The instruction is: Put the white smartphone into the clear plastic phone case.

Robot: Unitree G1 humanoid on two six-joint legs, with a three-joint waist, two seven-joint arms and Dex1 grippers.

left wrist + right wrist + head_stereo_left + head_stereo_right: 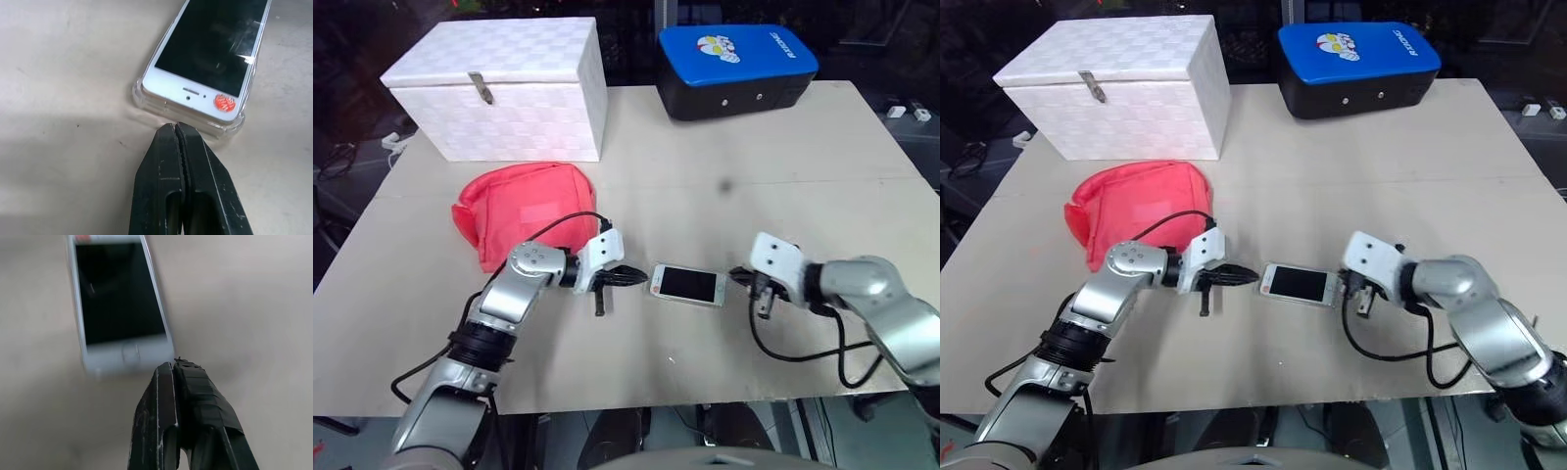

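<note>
White smartphone point(210, 54) lying screen-up in the clear plastic phone case point(146, 100) on the table point(754, 166), between the two grippers.

The phone shows a black screen, white bezel and an orange-red sticker point(225, 103) at its earpiece end; the case's glossy rim wraps that end, though whether the far end is fully seated is hard to tell. Left gripper point(177, 128), fingers pressed together, sits just off the case's edge; right gripper point(173, 364), likewise closed and empty, points near the home-button end.

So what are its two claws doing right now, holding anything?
Left gripper: jaws shut, holding nothing.
Right gripper: jaws shut, holding nothing.
</note>
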